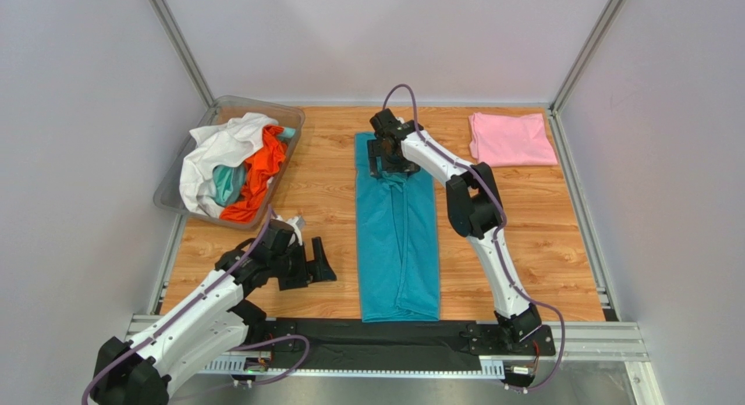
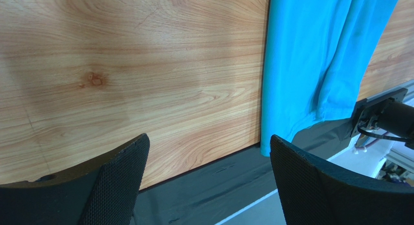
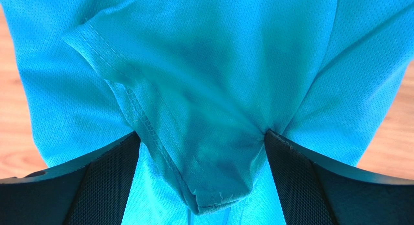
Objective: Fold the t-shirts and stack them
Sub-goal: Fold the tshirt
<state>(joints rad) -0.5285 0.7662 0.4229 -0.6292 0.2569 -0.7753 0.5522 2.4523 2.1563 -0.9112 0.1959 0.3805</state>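
Observation:
A teal-blue t-shirt (image 1: 398, 239) lies folded lengthwise into a long strip down the middle of the wooden table. My right gripper (image 1: 385, 156) is at its far end, open, pressed down onto the cloth. In the right wrist view a bunched, hemmed fold of the teal shirt (image 3: 204, 65) sits between the wide-spread fingers of the right gripper (image 3: 202, 137). A pale pink t-shirt (image 1: 511, 139) lies folded at the back right. My left gripper (image 1: 306, 265) hovers open over bare wood left of the teal strip. Between the fingers of the left gripper (image 2: 209, 142) is nothing, and the teal shirt (image 2: 311, 55) lies off to its right.
A clear plastic bin (image 1: 288, 117) at the back left holds crumpled white (image 1: 219, 147), orange (image 1: 258, 174) and light aqua (image 1: 229, 182) shirts. A black mat (image 1: 376, 335) runs along the table's near edge. Grey walls enclose the table on three sides.

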